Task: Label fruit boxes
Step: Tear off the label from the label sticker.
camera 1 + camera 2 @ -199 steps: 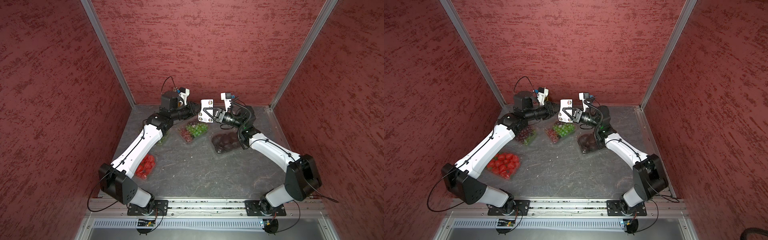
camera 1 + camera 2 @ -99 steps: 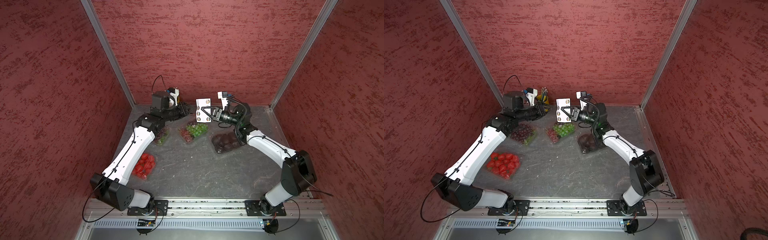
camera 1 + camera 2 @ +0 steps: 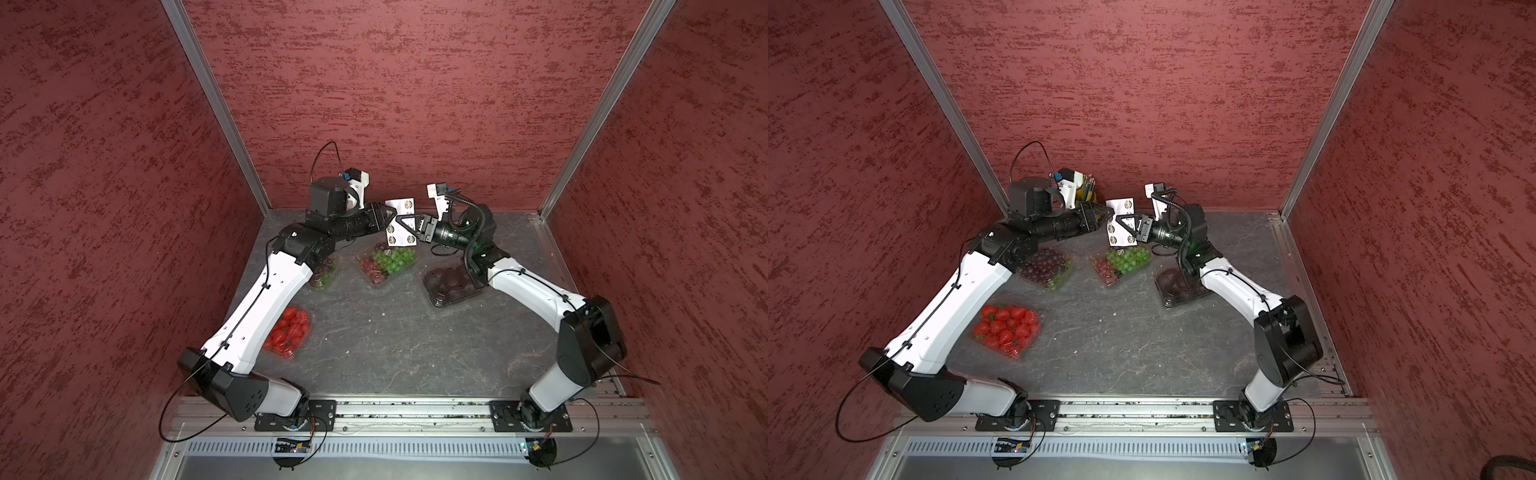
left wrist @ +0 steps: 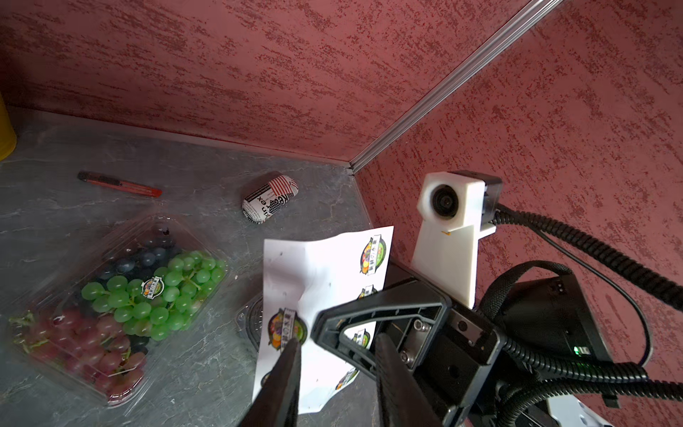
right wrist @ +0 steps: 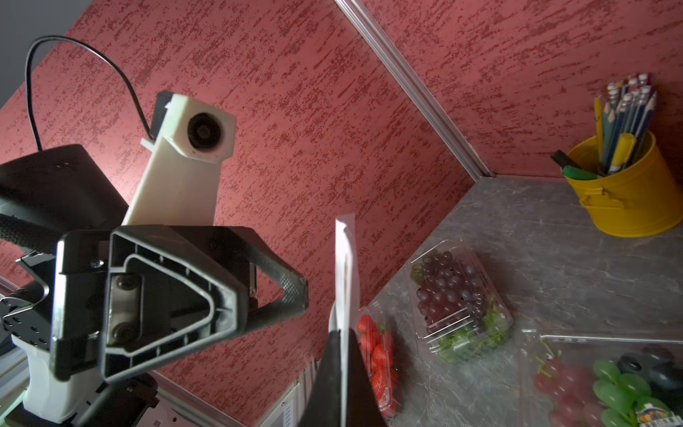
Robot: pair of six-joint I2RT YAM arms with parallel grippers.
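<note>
Grey tabletop (image 3: 374, 332), red walls (image 3: 415, 104), fruit boxes (image 3: 1007, 326) spread below: the right gripper (image 5: 342, 338), clamped on the sticker sheet (image 4: 325, 266) raised near the far-centre mixed-grape box (image 3: 386, 264), should hold it steady while the left gripper (image 4: 336, 344), jaws parted and empty, nips one sticker (image 4: 287, 329) by its edge.

— What lies on the grey stone-patterned tabletop (image 3: 374, 353)?
— Below the fingers (image 3: 1094, 216) of the left gripper (image 3: 1108, 214), where they face the right gripper (image 3: 1120, 219): a clear plastic punnet of green and red grapes (image 3: 386, 266). Behind the left fingers is a clear punnet of dark red grapes (image 3: 1046, 268), and well back from them a clear punnet of red strawberries (image 3: 1007, 328).
— And behind the right fingers (image 3: 1129, 226)?
— A black tray of dark fruit (image 3: 451, 286). Beyond the fingertips, by the back wall: a yellow metal pencil cup (image 5: 628, 192), a red utility knife (image 4: 120, 183) and a small printed cylinder (image 4: 269, 197) on its side.
</note>
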